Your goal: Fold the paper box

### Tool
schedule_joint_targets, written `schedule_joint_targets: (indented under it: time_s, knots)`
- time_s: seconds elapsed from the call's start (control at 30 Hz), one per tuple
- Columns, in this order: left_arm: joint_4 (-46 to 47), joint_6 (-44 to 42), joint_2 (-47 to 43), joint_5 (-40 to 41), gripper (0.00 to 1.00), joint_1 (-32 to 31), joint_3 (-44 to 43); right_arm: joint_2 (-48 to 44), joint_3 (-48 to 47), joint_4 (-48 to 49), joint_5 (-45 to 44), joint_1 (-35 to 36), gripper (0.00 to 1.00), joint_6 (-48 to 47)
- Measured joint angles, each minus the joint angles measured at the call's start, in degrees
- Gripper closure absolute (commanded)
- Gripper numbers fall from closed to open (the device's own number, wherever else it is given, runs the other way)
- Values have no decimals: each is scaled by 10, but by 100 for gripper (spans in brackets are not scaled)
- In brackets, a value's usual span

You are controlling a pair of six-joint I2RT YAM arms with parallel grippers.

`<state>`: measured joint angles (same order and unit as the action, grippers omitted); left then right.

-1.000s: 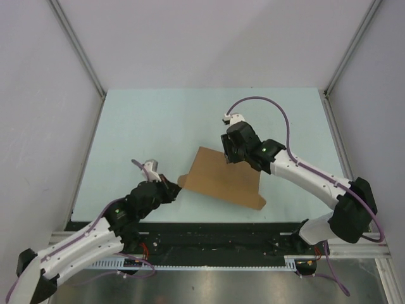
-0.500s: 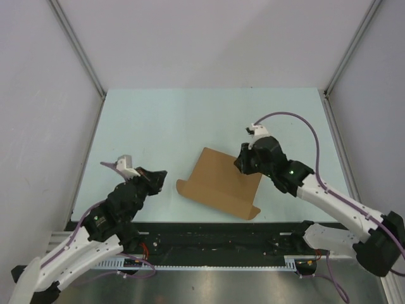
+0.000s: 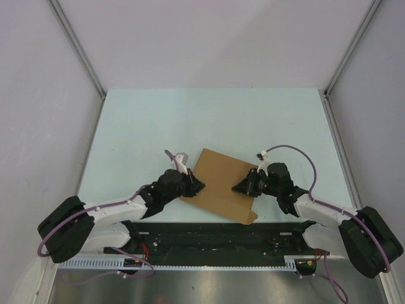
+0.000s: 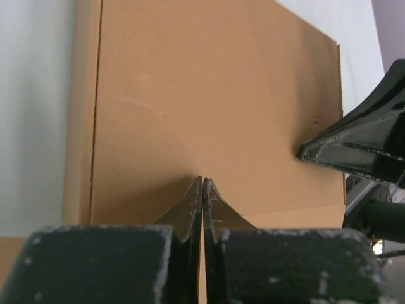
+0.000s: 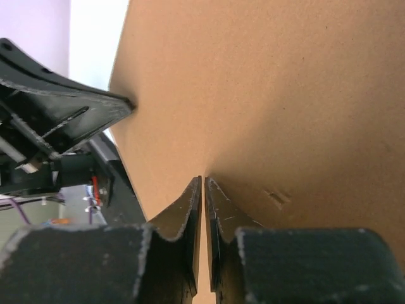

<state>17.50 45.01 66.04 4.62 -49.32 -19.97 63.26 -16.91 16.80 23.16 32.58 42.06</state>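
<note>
Left gripper (image 3: 197,185), fingers closed together, touched its tips to the left part of the paper box (image 3: 221,180). Right gripper (image 3: 237,188), jaws all but together, touched the box's right side. The box lay between them near the table's (image 3: 145,120) front edge, beside the black base rail (image 3: 209,231). Pale tabletop extended beyond to the walls (image 3: 190,44).

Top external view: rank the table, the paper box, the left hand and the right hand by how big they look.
1. table, by far the largest
2. paper box
3. left hand and right hand: they look about the same size, so I won't rank one above the other
</note>
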Motion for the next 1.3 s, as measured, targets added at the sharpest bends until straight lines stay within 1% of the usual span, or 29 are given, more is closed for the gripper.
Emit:
schedule_joint_targets:
  time_s: [0.03, 0.13, 0.17, 0.2, 0.23, 0.27, 0.3, 0.33, 0.37, 0.4, 0.43, 0.47, 0.53, 0.6, 0.63, 0.67, 0.7, 0.83, 0.93, 1.07, 1.2, 1.27, 1.3]
  knots:
    - [14, 2, 7, -3, 100, 1, 0, 2, 8, 16, 5, -5, 88, 6]
    - [49, 7, 32, -5, 100, 1, 0, -14, 18, 25, 9, -10, 76, 15]
    - [52, 9, 32, -5, 100, 1, 0, -30, 18, 10, 8, -13, 62, 14]
    - [50, 10, 26, -2, 98, 1, 1, -50, 17, -11, 6, -14, 56, 12]
    - [42, 10, 19, 4, 93, 1, 3, -78, 12, -44, -1, -14, 50, 7]
    - [33, 9, -3, 12, 89, 1, 6, -106, 3, -74, -9, -15, 43, 4]
    - [16, 7, -23, 19, 86, 1, 6, -129, -10, -104, -19, -15, 40, 0]
    - [-3, 0, -58, 35, 76, 2, 6, -158, -35, -140, -32, -18, 38, -6]
    - [-15, -5, -94, 49, 69, 4, 5, -181, -61, -167, -46, -21, 35, -10]
    - [-23, -13, -126, 61, 58, 6, 3, -196, -82, -181, -59, -25, 34, -12]
    - [-34, -21, -157, 75, 40, 10, -3, -211, -106, -200, -73, -29, 32, -16]
    - [-41, -30, -186, 88, 34, 14, -12, -222, -125, -214, -87, -32, 29, -20]
    - [-54, -49, -234, 112, 24, 31, -39, -238, -162, -252, -135, -37, 27, -25]
    - [-62, -67, -249, 124, 21, 52, -60, -243, -174, -285, -167, -42, 23, -28]
    - [-68, -70, -251, 125, 18, 68, -70, -236, -175, -303, -185, -43, 16, -27]
    - [-73, -72, -245, 123, 18, 85, -77, -224, -175, -325, -203, -43, 12, -26]
    - [-75, -75, -233, 117, 17, 106, -80, -209, -173, -345, -217, -43, 1, -23]
    - [-72, -73, -146, 55, 12, 181, -60, -171, -133, -390, -247, -43, 0, -13]
    - [-73, -61, -85, 15, 10, 209, -33, -167, -107, -404, -256, -43, 0, -5]
    - [-52, -53, -12, -36, 10, 214, -38, -131, -100, -386, -257, -43, 0, -4]
    - [-11, -44, 63, -89, 11, 214, -53, -76, -83, -336, -246, -43, 0, 3]
    - [10, -40, 84, -111, 12, 214, -54, -63, -82, -310, -239, -45, 3, 5]
    - [19, -38, 94, -123, 16, 214, -54, -55, -81, -296, -238, -45, 5, 5]
